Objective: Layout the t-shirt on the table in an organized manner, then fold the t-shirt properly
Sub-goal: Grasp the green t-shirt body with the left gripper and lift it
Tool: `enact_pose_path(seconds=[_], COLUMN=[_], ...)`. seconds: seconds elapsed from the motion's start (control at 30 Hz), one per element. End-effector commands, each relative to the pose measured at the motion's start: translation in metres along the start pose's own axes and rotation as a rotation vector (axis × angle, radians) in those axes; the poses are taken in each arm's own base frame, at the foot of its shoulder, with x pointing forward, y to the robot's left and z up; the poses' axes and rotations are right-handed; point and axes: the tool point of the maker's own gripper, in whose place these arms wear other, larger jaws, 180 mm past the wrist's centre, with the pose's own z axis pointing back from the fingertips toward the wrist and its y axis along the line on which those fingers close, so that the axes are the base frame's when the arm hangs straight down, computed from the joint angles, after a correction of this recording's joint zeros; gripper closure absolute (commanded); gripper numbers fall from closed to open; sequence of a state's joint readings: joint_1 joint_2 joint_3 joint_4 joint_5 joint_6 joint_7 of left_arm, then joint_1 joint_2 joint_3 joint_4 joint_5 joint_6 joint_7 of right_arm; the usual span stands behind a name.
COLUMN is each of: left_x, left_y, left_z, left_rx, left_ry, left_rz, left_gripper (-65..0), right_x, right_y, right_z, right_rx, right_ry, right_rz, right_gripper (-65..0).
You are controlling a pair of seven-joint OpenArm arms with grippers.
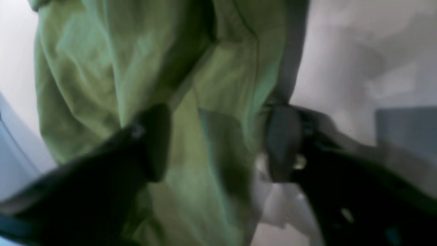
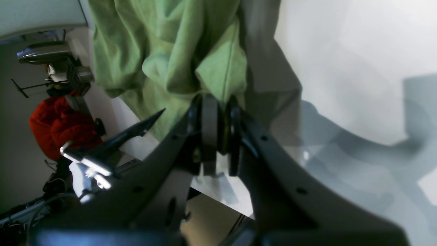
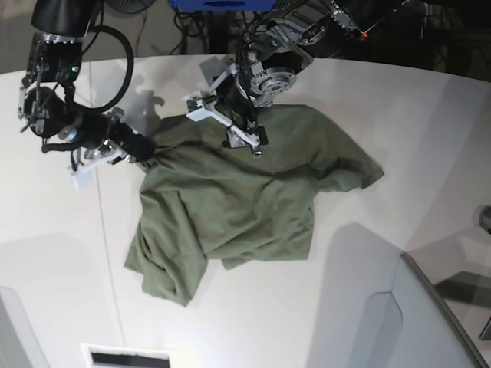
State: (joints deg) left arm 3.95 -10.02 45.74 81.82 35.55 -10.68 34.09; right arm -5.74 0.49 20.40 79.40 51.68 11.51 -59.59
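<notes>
Olive t-shirt [image 3: 230, 199] rumpled, right claw [image 2: 218, 136] clamping its edge, left claw [image 1: 218, 143] blurred, grip unclear

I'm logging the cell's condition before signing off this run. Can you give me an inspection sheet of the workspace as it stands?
Surface: white table, thin dark seam down its left part, curved far edge.
Job's things: olive-green t-shirt lies crumpled and bunched, not spread flat, not folded.
Clutter: grey translucent panel at the near right corner; nothing else seen on the table.
Grippers: right gripper shut on the t-shirt's edge; left gripper straddles a fold of cloth, pads apart, blurred, grip not clear.
Cables: black cable loops off the right arm, clear of the shirt.
Surroundings: red object and stands beyond the table edge.
</notes>
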Motion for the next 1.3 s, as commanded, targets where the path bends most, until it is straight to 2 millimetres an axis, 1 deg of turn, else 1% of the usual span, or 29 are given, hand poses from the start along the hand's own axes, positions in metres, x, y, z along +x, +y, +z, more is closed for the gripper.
enact_pose_path(seconds=[0.0, 0.07, 0.13, 0.43, 0.47, 0.63, 0.7, 0.83, 0.93, 1.0, 1.17, 1.23, 1.27], left_x=[-0.013, -0.013, -0.013, -0.012, -0.012, -0.001, 0.003, 0.021, 0.032, 0.037, 0.043, 0.046, 0.043], left_y=[-0.001, -0.001, 0.000, -0.001, -0.001, 0.001, 0.005, 0.021, 0.035, 0.041, 0.045, 0.049, 0.053], left_z=[0.000, 0.000, 0.000, 0.000, 0.000, 0.000, 0.002, 0.011, 0.020, 0.024, 0.029, 0.032, 0.035], left_rx=[-0.007, -0.007, -0.005, -0.011, -0.010, -0.006, 0.005, 0.047, 0.083, 0.098, 0.111, 0.122, 0.131], left_ry=[0.053, 0.053, 0.052, 0.048, 0.048, 0.027, 0.016, -0.037, -0.073, -0.090, -0.109, -0.119, -0.105], left_rz=[-0.022, -0.022, -0.022, -0.018, -0.018, -0.005, -0.007, 0.005, 0.016, 0.021, 0.025, 0.029, 0.028], left_gripper=[-31.9, -25.3, -20.7, -1.0, 0.0, 0.0, 0.0, 0.0, 0.0, 0.0, 0.0, 0.0, 0.0], right_x=[0.011, 0.011, 0.011, 0.014, 0.014, 0.014, 0.014, 0.014, 0.014, 0.014, 0.015, 0.018, 0.020], right_y=[0.008, 0.008, 0.008, 0.011, 0.011, 0.011, 0.011, 0.011, 0.011, 0.011, 0.013, 0.016, 0.020], right_z=[0.003, 0.003, 0.003, 0.003, 0.003, 0.003, 0.003, 0.003, 0.003, 0.003, 0.004, 0.006, 0.008], right_rx=[0.025, 0.025, 0.025, 0.029, 0.029, 0.029, 0.029, 0.029, 0.029, 0.029, 0.031, 0.034, 0.037], right_ry=[-0.030, -0.030, -0.030, -0.031, -0.031, -0.031, -0.031, -0.031, -0.031, -0.031, -0.034, -0.044, -0.052], right_rz=[0.017, 0.017, 0.017, 0.022, 0.022, 0.022, 0.022, 0.022, 0.022, 0.022, 0.030, 0.045, 0.059], right_gripper=[-2.1, -2.1, -2.1, -2.1, -2.1, -2.1, -2.1, -2.1, -2.1, -2.1, -2.1, -2.0, -2.0])
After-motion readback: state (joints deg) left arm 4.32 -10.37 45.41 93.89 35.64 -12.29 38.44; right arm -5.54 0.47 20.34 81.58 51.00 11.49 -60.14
